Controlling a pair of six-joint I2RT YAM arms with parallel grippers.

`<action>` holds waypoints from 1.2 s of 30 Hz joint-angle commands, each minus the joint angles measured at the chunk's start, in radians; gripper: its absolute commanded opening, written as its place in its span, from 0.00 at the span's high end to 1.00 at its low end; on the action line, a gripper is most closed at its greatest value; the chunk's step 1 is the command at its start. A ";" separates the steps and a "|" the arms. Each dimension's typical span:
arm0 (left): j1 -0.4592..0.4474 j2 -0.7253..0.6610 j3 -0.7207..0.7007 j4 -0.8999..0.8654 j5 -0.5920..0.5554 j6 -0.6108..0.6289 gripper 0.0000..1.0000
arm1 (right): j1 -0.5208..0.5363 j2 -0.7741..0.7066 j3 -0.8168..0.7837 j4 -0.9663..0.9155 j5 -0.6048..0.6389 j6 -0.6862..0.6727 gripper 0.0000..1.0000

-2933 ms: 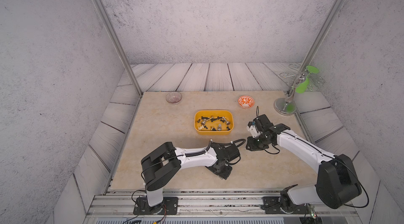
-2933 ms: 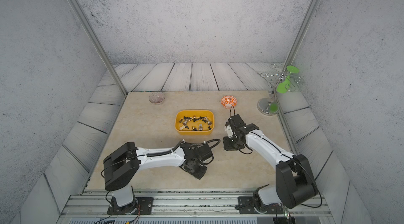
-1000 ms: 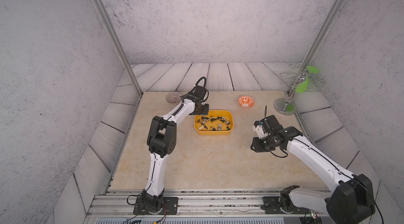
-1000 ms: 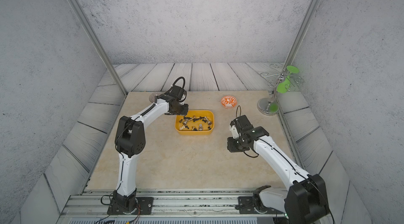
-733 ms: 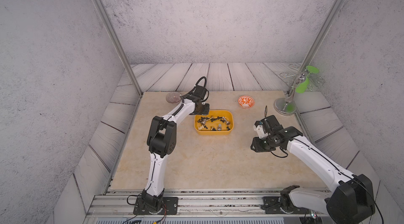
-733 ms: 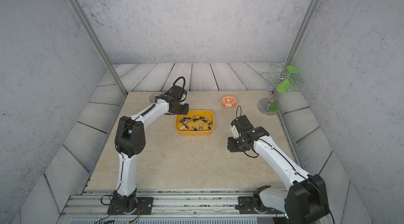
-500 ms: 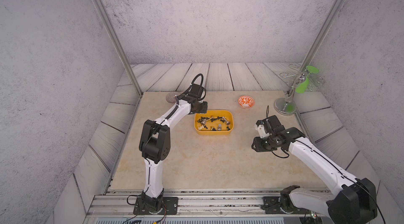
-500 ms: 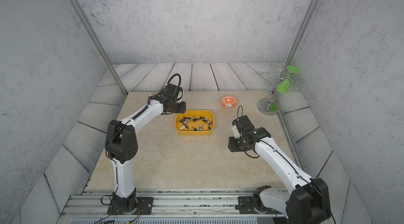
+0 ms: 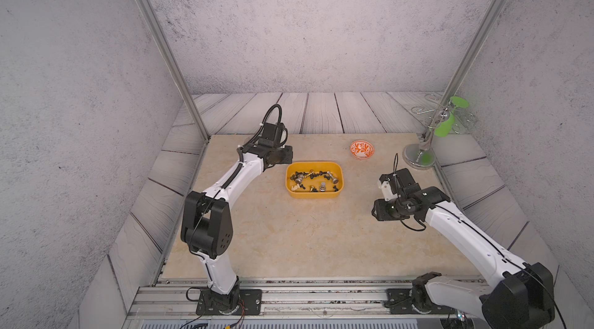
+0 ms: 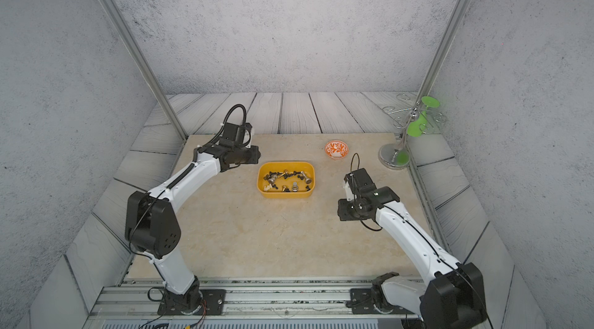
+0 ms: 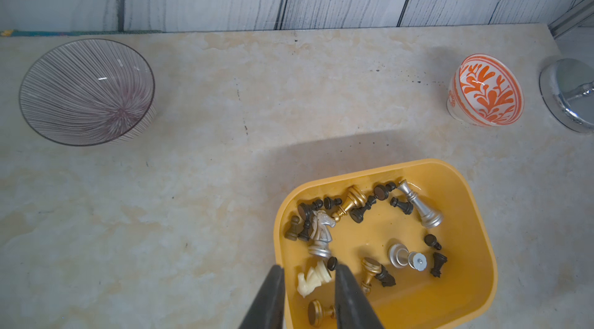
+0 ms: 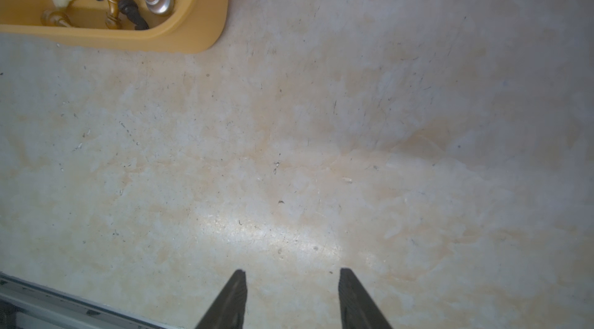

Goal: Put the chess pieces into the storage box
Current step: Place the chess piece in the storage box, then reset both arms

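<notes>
Where my two arms reach over the bench (image 9: 289,240), the stock reads as follows.

- Storage box (image 9: 313,195): yellow-orange, low-walled, standing mid-bench toward the far side.
- Chess pieces (image 11: 353,202): mostly black, a few gold and silver, one cream knight (image 11: 311,279) — all lying jumbled inside the box.
- My left pincer (image 11: 309,268): released, nothing between its fingers, poised above the box's edge on my left side, over the cream knight.
- My right pincer (image 12: 292,271): likewise released and empty — over bare bench to the right of the box, apart from it.
- Striped glass bowl (image 11: 86,91): far left of the bench.
- Orange-patterned bowl (image 11: 485,89): far right, with a chrome stand base (image 11: 569,96) just beside it.
</notes>
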State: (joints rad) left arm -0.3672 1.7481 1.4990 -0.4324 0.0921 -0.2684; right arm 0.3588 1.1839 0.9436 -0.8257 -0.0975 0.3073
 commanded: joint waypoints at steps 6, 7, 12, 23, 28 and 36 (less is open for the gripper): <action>0.060 -0.228 -0.217 0.171 -0.058 0.024 0.67 | -0.016 -0.036 0.032 0.071 0.084 -0.017 0.26; 0.065 -0.246 -0.242 0.185 -0.068 0.026 0.66 | -0.018 -0.036 0.031 0.078 0.096 -0.016 0.22; 0.092 -0.346 -0.364 0.236 -0.182 0.037 0.49 | -0.026 -0.035 0.014 0.138 0.171 -0.017 0.01; 0.208 -0.484 -0.794 0.663 -0.397 0.174 0.32 | -0.079 -0.039 -0.249 0.682 0.471 -0.205 0.01; 0.253 -0.407 -0.913 0.799 -0.519 0.112 0.29 | -0.111 0.052 -0.481 1.170 0.489 -0.347 0.01; 0.315 -0.227 -0.938 1.028 -0.454 0.186 0.01 | -0.233 0.295 -0.453 1.463 0.371 -0.324 0.01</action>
State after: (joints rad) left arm -0.0830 1.4956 0.5842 0.4023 -0.3923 -0.1207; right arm 0.1635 1.4048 0.4618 0.4294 0.3286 -0.0036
